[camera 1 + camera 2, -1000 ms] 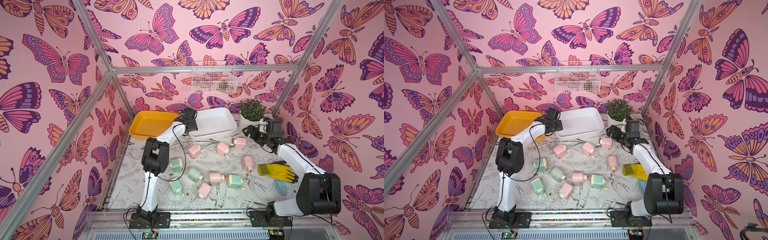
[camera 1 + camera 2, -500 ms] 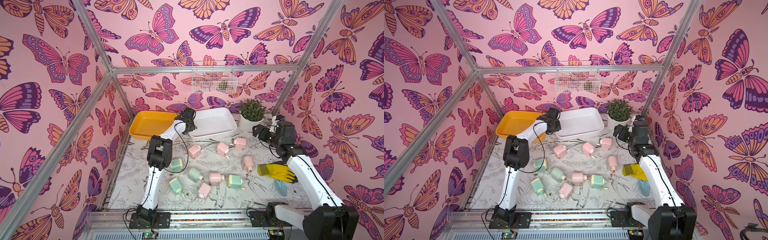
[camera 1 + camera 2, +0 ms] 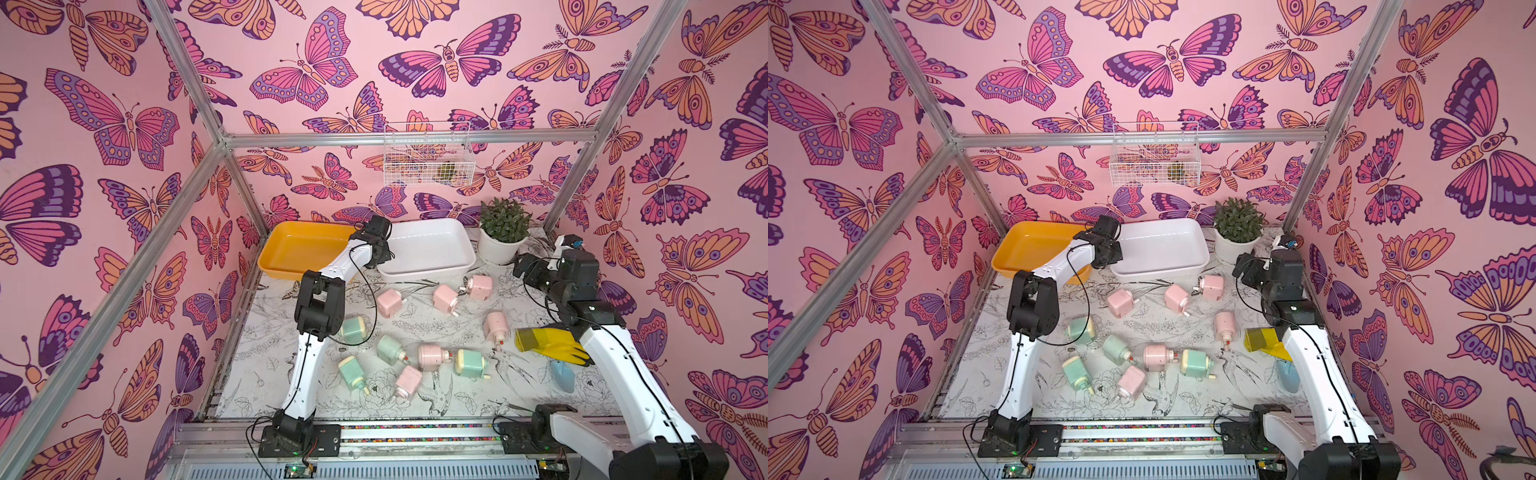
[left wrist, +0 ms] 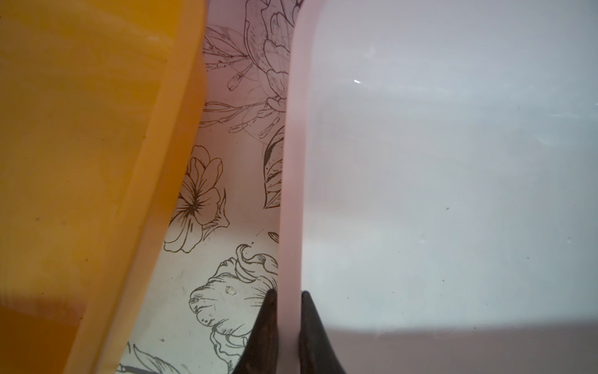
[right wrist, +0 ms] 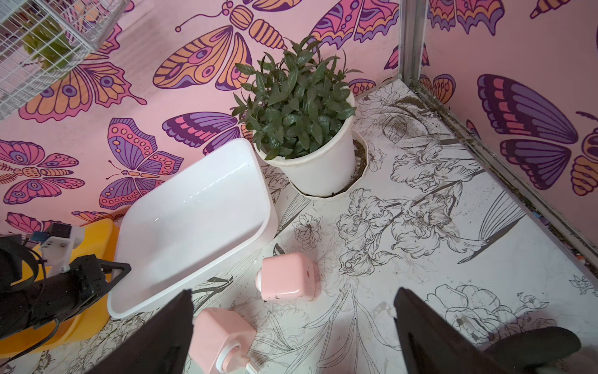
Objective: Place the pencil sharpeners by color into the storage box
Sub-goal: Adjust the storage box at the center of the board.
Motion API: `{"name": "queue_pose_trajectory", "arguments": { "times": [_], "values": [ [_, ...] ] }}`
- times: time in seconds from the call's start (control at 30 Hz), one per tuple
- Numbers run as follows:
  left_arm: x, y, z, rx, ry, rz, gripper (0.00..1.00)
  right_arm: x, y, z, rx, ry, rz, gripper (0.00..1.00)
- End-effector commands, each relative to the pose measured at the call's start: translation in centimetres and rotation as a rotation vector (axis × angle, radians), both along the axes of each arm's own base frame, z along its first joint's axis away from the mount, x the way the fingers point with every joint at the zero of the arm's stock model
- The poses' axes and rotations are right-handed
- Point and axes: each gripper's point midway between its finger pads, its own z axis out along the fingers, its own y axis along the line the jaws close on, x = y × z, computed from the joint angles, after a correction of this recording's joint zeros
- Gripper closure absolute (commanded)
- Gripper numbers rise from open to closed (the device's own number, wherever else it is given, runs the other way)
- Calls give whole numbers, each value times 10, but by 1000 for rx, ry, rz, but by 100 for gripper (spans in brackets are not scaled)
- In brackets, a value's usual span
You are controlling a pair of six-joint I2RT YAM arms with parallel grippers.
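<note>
I am not seeing any readable text, label, brand, number or sign anywhere; the walls are showing only butterfly prints, and the tabletop (image 3: 415, 411) is showing only line drawings of flowers and birds.

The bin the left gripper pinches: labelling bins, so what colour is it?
White bin, clearest in the left wrist view.

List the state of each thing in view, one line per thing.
Left gripper: shut on the white bin's rim.
Right gripper: open, holding nothing.
White bin: empty, rim pinched.
Yellow bin: empty.
Pink sharpeners: six, loose on the table.
Green sharpeners: four, loose on the table.
Potted plant: upright.
</note>
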Motion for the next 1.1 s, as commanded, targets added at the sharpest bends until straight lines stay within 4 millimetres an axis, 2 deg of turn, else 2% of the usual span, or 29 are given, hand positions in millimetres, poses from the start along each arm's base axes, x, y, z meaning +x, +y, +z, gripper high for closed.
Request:
{"name": "queue_pose_trajectory", "arguments": {
  "times": [0.0, 0.13, 0.47, 0.7, 0.93, 1.0, 1.07],
  "values": [
    [-4, -10, 0, -13, 14, -34, 98, -4, -3, 0, -28, 1, -9, 1],
    [-4, -28, -1, -5, 8, -98, 100, -2, -2, 4, -19, -13, -10, 1],
    [-21, -50, -4, -19, 35, -173, 100, -2, -2, 9, -22, -24, -6, 1],
    [-37, -55, -11, -19, 71, -155, 100, -2, -1, 8, -16, -25, -4, 1],
    [-26, -52, -3, 41, 26, -188, 100, -2, 0, 8, -11, -24, 1, 1],
    [-22, -49, 4, 62, 6, -191, 92, -3, -1, 8, -13, -22, -4, 1],
    [-19, -46, 6, 71, -4, -193, 80, -4, -2, 7, -15, -20, -8, 1]
  ]
}}
